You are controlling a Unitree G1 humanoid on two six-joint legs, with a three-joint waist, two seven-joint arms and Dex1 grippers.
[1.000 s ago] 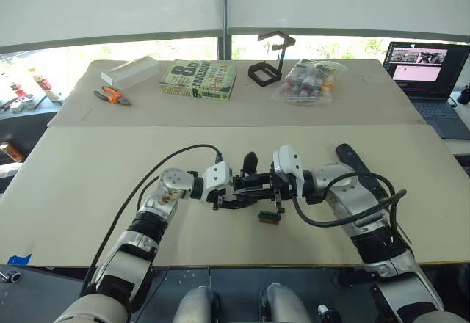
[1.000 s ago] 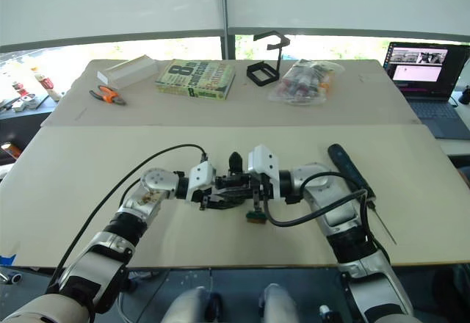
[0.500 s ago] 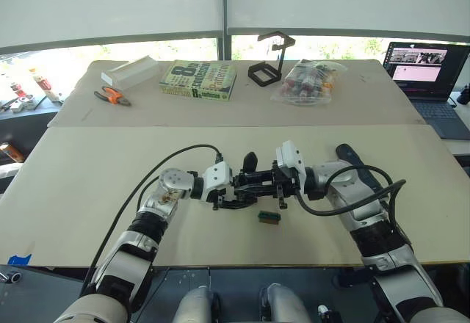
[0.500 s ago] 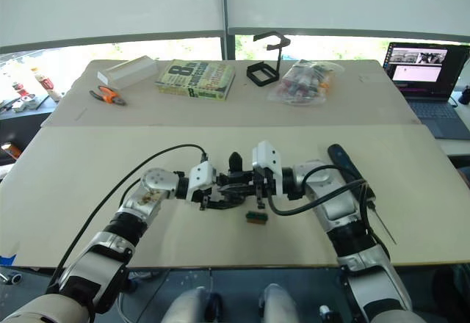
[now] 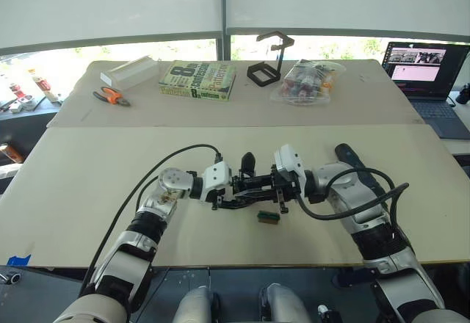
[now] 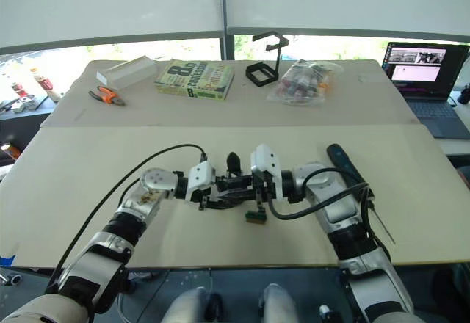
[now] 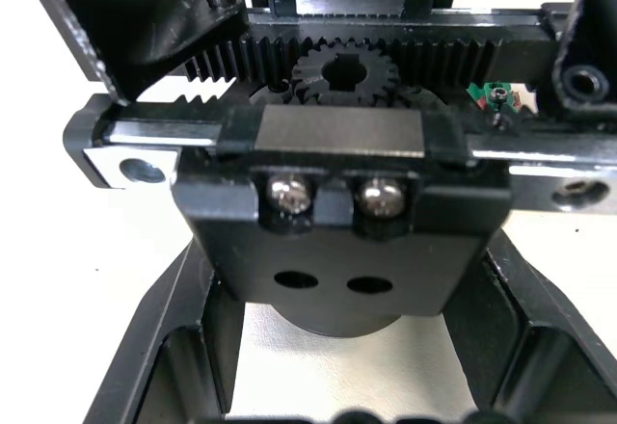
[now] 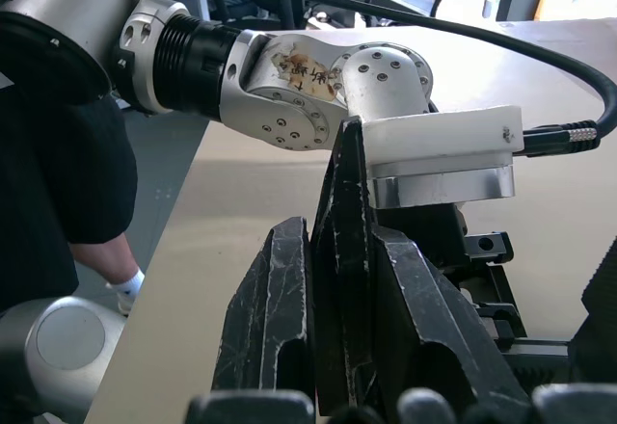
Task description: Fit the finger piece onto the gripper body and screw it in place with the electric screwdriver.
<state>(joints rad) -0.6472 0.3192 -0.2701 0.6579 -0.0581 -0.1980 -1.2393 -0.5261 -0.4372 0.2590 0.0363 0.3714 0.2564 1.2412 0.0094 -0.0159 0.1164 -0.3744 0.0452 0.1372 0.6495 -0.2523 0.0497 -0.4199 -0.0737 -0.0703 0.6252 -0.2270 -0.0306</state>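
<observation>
The only writing that reads at all is a large "8" on the cover of the green-and-white book (image 5: 197,79) in the upper left of the head views; the smaller lines under it are too fine to make out. In the centre of those views, on the pale matte board surface (image 5: 88,183), the two arms meet. The left hand (image 5: 236,191) has its fingers closed around the gripper body (image 7: 339,202), a black block with a toothed rack and a round pinion gear across its upper part, two silvery pan-head screws in its front face, two plain holes under them and a round base. The right hand (image 8: 339,279), with rough, scuffed black fingers (image 8: 275,318), is pressed together on the finger piece (image 8: 345,241), a thin matte-black wedge rising to a point between them, right beside the gripper body. A small green-and-brown block (image 5: 269,217) lies on the surface just below both hands. The electric screwdriver (image 6: 352,173), a thick smooth black cylinder ending in a thin bit, lies right of centre beside the right forearm. Along the top stand a black wire-frame stand (image 5: 269,60), a crinkled clear bag (image 5: 307,81), orange-handled pliers (image 5: 111,96), a white box (image 5: 130,70) and, upper right, an open laptop (image 5: 429,81).
</observation>
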